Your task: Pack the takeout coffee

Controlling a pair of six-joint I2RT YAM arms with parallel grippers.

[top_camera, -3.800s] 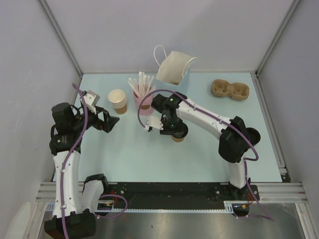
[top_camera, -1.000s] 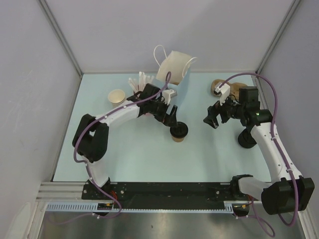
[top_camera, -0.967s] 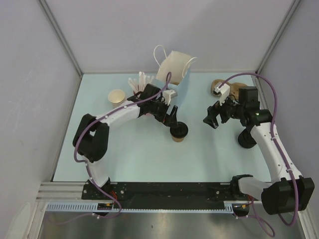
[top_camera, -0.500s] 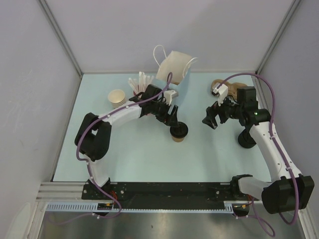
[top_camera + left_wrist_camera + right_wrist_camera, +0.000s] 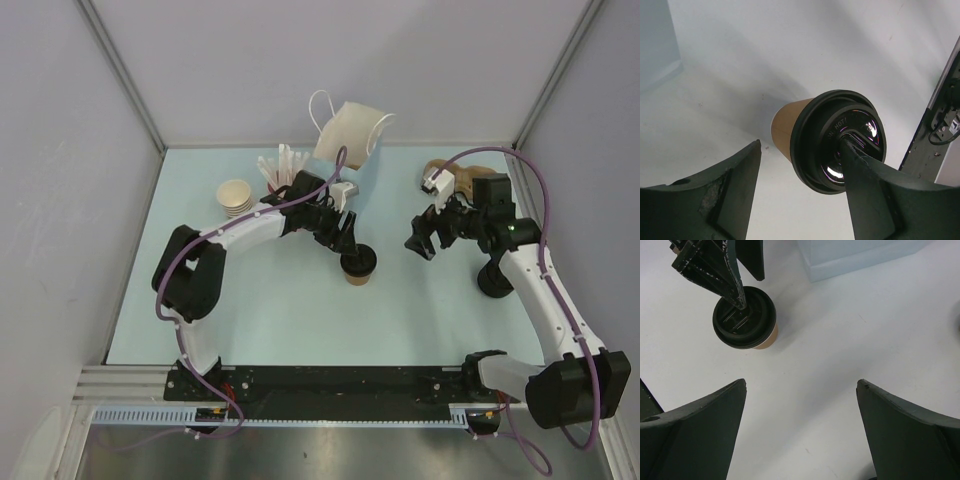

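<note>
The coffee cup (image 5: 358,267), brown paper with a black lid, stands upright on the pale blue table (image 5: 300,320). It is near the middle and in front of the paper bag (image 5: 347,133), apart from it and outside it.

The left gripper (image 5: 347,243) reaches the cup from the back left with its jaws open. In the left wrist view one finger (image 5: 875,200) crosses in front of the lid. The other finger (image 5: 715,200) stands off to the side with bare table between it and the cup wall. The right wrist view shows the same, with one dark finger lying across the top of the lid and the other beyond the cup. Whether the near finger actually touches the lid, I cannot tell. The cup is not gripped.

The right gripper (image 5: 419,243) hangs to the right of the cup, well apart from it, with its jaws spread wide and nothing between them. Its camera looks down on the cup and on the pale blue lower edge of the bag.

Behind the left arm, a pink cup with white straws (image 5: 281,168) stands partly hidden. To its left is a stack of tan cups (image 5: 236,197) without lids. At the back right a brown cardboard cup carrier (image 5: 437,170) lies on the table, largely covered by the right arm.
</note>
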